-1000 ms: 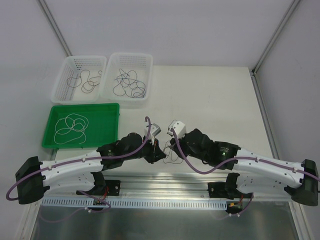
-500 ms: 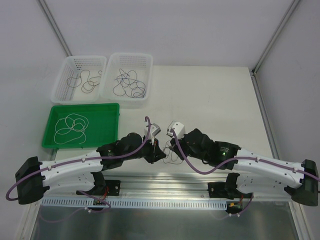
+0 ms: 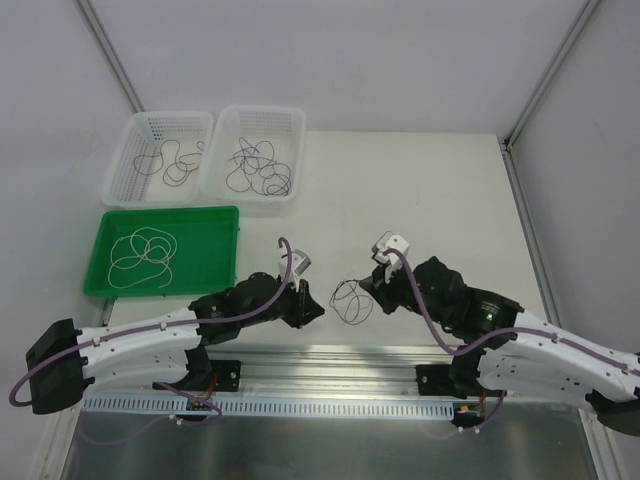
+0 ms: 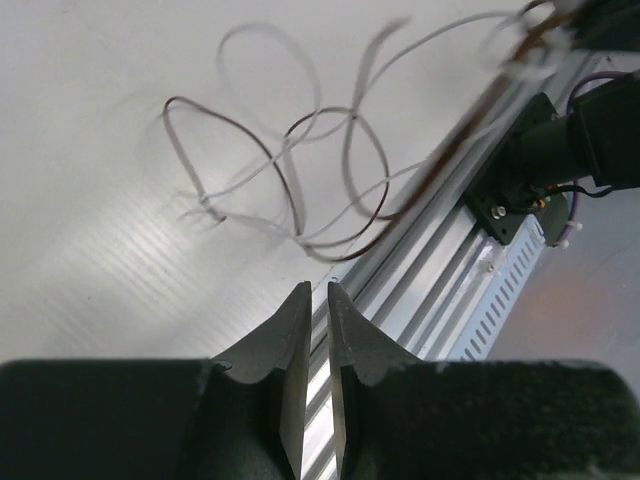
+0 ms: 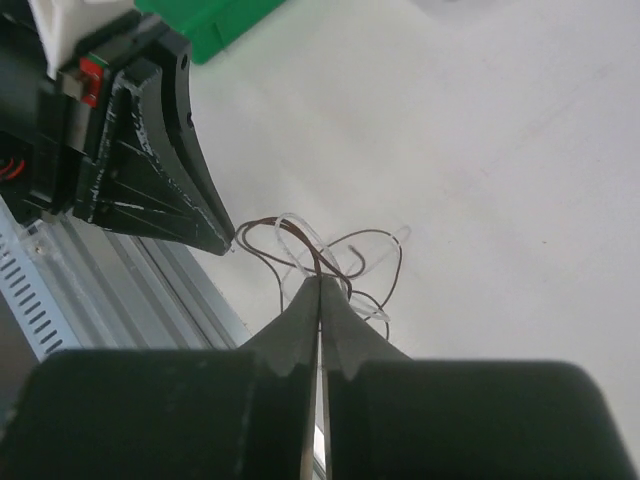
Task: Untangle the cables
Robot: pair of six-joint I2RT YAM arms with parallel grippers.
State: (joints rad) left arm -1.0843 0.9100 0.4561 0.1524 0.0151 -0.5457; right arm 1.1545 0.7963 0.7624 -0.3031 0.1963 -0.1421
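The cables (image 3: 350, 302) that matter here hang as one small knot of brown and pale loops above the counter (image 3: 430, 200). It sits just beyond the aluminium rail (image 3: 330, 365) and directly between the two arms.

The right end effector (image 5: 320, 282) touches the knot's right-hand edge. Its fingers are pressed flat together, and a brown strand runs straight into the tips. It is pinched there. In the left wrist view one strand runs in a straight, taut line up toward that side, which fits a grip.

The left end effector (image 4: 318, 292) is on the opposite side, just short of the loops. Its fingers are parted by a thin slit with nothing in it. From there the knot lies dead ahead and a little to the right.

The loops spread roughly along the line joining the two tips, so my guess is that any pull apart would run left to right, parallel to the rail.

Both arms lie low and stretched inward from their bases. Their wrists angle down toward the counter, and their tips face each other across the knot.
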